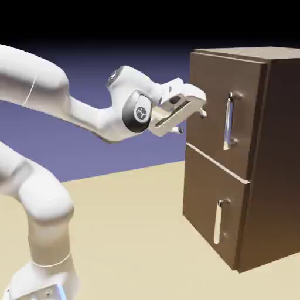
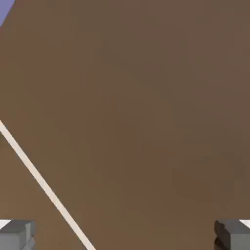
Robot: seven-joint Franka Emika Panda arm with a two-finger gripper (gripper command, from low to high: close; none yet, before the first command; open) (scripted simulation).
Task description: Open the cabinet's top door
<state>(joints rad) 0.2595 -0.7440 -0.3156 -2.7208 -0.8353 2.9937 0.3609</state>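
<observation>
Before the top door (image 1: 211, 88), we seem to be approaching with our empty gripper (image 1: 192, 121) spread wide, and must next line up with its handle (image 1: 228, 122)

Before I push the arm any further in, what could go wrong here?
The pincer is open, with only the top door's flat panel facing it in the hand view. Driving straight on could press the tips into the wood instead of around the upper handle. That handle doesn't show in the hand view, so lining up by that camera alone might miss it.
</observation>
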